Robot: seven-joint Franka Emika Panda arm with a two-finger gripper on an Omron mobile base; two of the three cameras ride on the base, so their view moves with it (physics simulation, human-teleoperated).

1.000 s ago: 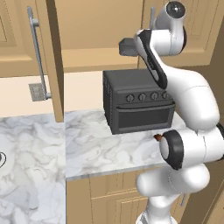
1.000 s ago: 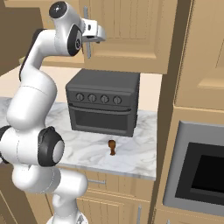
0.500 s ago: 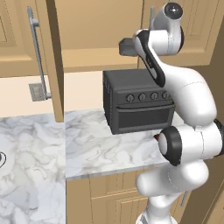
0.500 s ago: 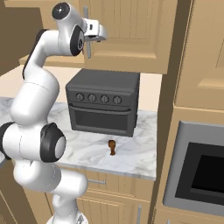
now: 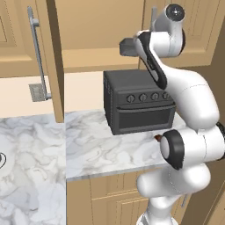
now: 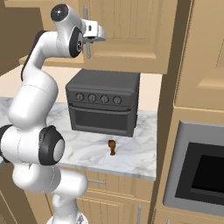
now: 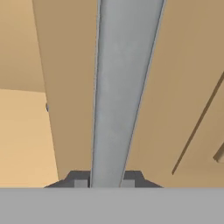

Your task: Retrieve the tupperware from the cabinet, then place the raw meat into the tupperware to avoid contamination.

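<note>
My gripper [image 6: 88, 38] is raised in front of the cabinet [image 6: 131, 30], above the toaster oven. In the hand view the gripper [image 7: 104, 183] has a dark tip on each side of a long grey bar handle [image 7: 124, 87], shut on it against the tan door [image 7: 183, 87]. That handle [image 5: 154, 17] shows just behind the hand. The cabinet's left door [image 5: 55, 61] stands open with its own bar handle [image 5: 37, 57]. The raw meat [image 6: 112, 147] stands on the marble counter before the oven; a brown sliver of it [image 5: 157, 137] peeks past my elbow. The tupperware is in the cabinet.
A big dark grey toaster oven [image 6: 103, 105] with knobs sits on the marble counter [image 5: 92, 149] under the gripper. A built-in oven [image 6: 201, 175] is in the tall unit at the right. A wall outlet [image 5: 36, 92] is beside the open door.
The jaws have closed from wide open onto the bar handle. The arm has stayed almost where it was.
</note>
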